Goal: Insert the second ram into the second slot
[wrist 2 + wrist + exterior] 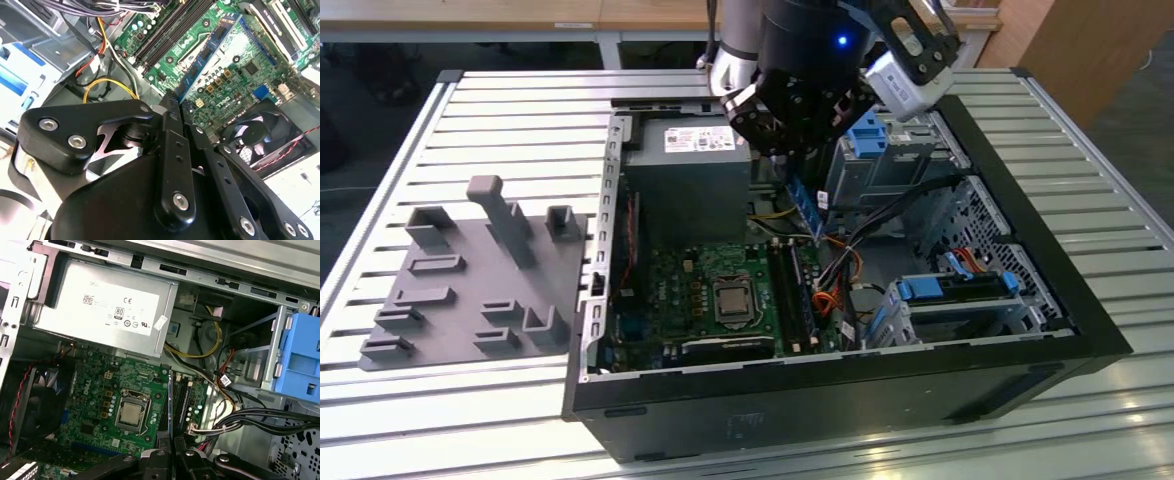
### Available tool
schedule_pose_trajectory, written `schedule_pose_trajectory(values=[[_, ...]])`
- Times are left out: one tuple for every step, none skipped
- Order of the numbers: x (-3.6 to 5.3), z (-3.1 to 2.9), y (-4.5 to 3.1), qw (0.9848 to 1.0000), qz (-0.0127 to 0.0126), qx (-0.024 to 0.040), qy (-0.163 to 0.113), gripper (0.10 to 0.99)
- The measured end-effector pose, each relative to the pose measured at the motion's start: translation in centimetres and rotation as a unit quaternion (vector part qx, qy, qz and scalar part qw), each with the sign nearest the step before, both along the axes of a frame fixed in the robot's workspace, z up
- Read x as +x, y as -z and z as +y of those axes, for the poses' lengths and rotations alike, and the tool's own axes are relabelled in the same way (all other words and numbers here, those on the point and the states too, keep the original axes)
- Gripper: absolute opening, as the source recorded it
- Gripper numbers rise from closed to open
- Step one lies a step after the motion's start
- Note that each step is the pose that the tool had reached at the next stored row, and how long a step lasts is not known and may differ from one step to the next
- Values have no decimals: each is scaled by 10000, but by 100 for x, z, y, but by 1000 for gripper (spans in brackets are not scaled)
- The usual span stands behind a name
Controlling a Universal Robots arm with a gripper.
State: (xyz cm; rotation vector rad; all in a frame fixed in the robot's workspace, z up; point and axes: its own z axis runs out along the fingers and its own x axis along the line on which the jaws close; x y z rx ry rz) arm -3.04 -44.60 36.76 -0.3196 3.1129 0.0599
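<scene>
Over the open computer case [854, 380], your hand [803, 178] is clenched on the second ram [811, 208]. It pinches the blue stick by one end, so the rest hangs down toward the motherboard [680, 290].

In the second wrist view, the fingers [172, 145] are pressed together. The second ram [207, 55] runs out from between them, its dark chips facing you, across the green motherboard [240, 65].

In the first wrist view you see the stick edge-on as a thin blue line [170, 405]. It lies parallel to the memory slots [184, 400] and just beside them. The stick is not seated; its free end looks clear of the board.

The processor socket [131, 412] sits beside the slots, and the grey power supply [105, 310] lies beyond it. A black fan [255, 132] is at the board's edge.

The case lies on its side on the slatted surface [520, 110]. A grey fixture block [480, 280] sits beside it, toward the exterior view's left.
</scene>
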Motion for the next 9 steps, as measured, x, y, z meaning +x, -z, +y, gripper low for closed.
schedule_pose_trajectory(values=[[0,0,3,10000,0,0,90,137],[-1,0,6,9998,0,0,179,137],[0,0,8,9996,0,0,272,137],[0,0,10,9994,0,-1,347,137],[0,0,12,9991,0,-1,415,137],[0,0,14,9989,0,0,467,137],[0,0,16,9987,0,0,504,137],[0,0,18,9986,0,0,531,137],[0,0,20,9985,0,0,551,137]])
